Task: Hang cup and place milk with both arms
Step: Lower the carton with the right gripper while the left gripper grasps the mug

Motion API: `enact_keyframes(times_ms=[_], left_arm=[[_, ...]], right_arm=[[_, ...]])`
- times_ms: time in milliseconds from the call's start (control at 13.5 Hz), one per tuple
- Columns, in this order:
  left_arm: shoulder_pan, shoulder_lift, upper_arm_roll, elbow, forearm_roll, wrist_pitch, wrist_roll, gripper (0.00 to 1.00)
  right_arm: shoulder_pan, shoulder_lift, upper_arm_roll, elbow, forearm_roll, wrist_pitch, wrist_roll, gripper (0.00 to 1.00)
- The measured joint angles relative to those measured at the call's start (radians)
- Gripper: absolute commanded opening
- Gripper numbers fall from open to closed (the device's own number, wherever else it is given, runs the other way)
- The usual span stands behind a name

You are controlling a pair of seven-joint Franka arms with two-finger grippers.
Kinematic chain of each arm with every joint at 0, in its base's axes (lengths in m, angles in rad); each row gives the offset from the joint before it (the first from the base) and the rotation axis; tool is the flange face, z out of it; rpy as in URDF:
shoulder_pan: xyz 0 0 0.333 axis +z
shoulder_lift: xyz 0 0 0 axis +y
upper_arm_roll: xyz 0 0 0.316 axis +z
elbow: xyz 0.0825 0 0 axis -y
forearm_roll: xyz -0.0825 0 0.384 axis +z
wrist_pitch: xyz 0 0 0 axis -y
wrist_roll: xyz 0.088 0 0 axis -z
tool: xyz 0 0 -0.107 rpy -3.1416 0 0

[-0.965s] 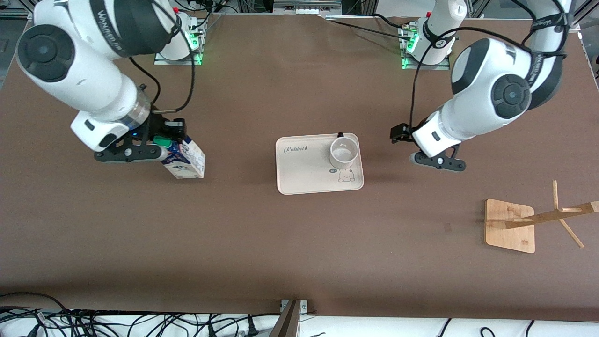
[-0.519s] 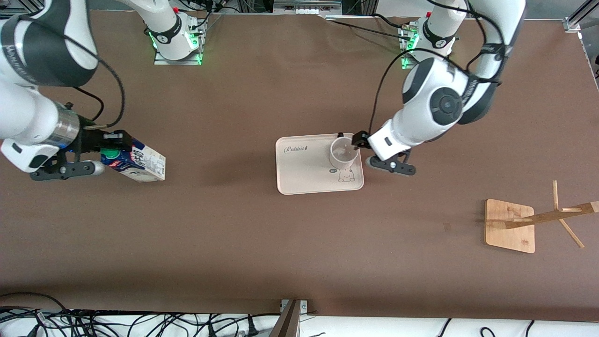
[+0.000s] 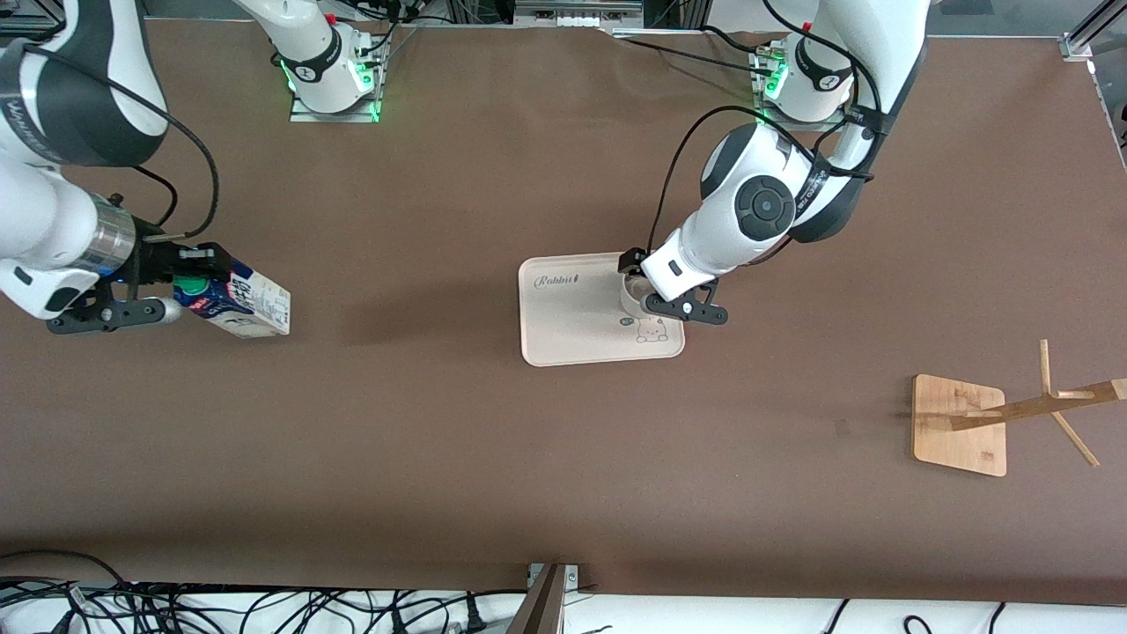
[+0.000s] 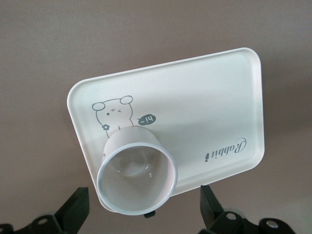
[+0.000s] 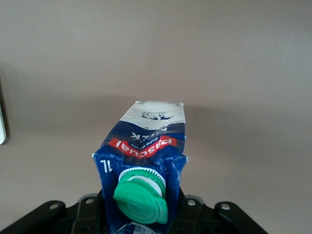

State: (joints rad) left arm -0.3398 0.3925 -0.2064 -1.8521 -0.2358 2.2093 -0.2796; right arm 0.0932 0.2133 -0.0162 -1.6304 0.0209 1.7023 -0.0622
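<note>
**Milk carton pinched aloft, cup framed by spread jaws**

At the right arm's end of the table, the right gripper (image 3: 141, 308) holds the milk (image 3: 238, 304) up off the brown mat, close to upright. Its jaws pinch the carton's dark blue gable top, just under the round green cap (image 5: 141, 199), which has a ribbed collar and a smooth lid. From the right wrist view the carton (image 5: 146, 146) runs away from the jaws: glossy, creased blue card with a red band of print, then the white lower end. The mat under it is plain and matte.

Midway along the table lies the tray (image 3: 563, 343), a pale, smooth, shallow rectangle with rounded corners, printed with "Rabbit" in script and a small cartoon animal. The cup (image 3: 630, 295) stands upright on the tray, at the corner toward the left arm's end. The left gripper (image 3: 682, 308) is over that corner, its jaws spread wide. In the left wrist view the cup (image 4: 136, 178), round-rimmed, white and glossy, sits between the two black fingertips (image 4: 75, 207), not touched by either.

Toward the left arm's end stands the rack (image 3: 960, 427): a flat bamboo base, rounded at the corners, with a slim wooden post and thin pegs.
</note>
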Motion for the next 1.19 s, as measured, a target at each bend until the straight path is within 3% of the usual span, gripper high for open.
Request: enact_keyframes(times_ms=[371,742,1113,1187], left_arm=[[0.002,0.047,0.006,-0.012,0.059,0.02,0.001,1.0],[0.001,0.073,0.006,-0.08,0.064,0.076,0.004,0.98],[0.001,0.073,0.005,-0.098,0.067,0.09,0.006,0.11],[0.001,0.073,0.005,-0.099,0.067,0.09,0.006,0.0]], right_arm=[[-0.004,-0.077,0.004,-0.201,-0.001,0.136,0.003,0.46],[-0.081,-0.088,0.035,-0.296,-0.001,0.186,0.004,0.46],[-0.085,-0.088,0.042,-0.43,-0.001,0.315,0.004,0.46],[-0.086,-0.089,0.042,-0.446,-0.001,0.332,0.004,0.46]])
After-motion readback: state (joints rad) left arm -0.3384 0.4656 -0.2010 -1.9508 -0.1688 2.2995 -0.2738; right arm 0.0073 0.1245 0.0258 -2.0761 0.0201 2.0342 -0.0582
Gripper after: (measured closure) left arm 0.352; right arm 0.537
